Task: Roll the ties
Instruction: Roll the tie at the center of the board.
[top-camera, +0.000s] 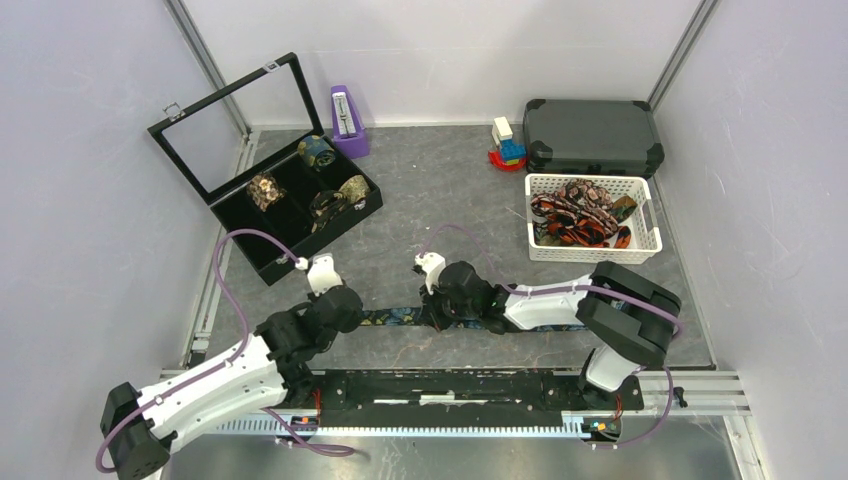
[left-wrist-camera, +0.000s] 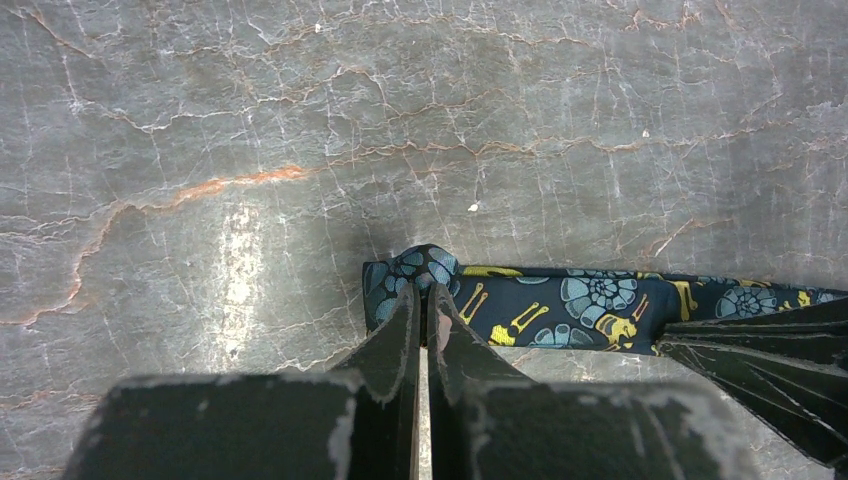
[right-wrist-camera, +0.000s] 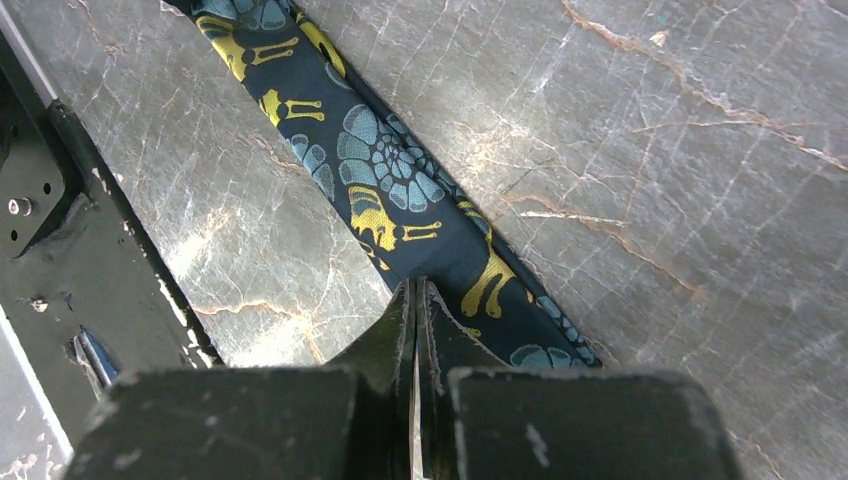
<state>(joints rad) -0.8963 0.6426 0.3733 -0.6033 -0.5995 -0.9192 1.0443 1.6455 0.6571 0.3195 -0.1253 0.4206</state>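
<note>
Left gripper – jaws pressed together on the end of the navy tie, where the fabric is bunched into a small curl just above the fingertips.

Right gripper – jaws closed against each other at the near edge of the same tie, further along its length; whether any fabric is pinched between them cannot be told.

Navy tie – dark blue with blue shell-like and gold motifs; lies flat as a long strip on the grey marbled table, running left to right just ahead of the arm bases, between the two grippers.

Rolled ties – four small coils, each in its own compartment of an open black box at the far left; the box lid stands raised.

Loose ties – red-orange and brown patterned, heaped in a white basket at the right.

Dark hard case – behind the basket, against the back wall.

Purple object – upright, beside the box's far corner.

Small coloured toy – just left of the case.
</note>
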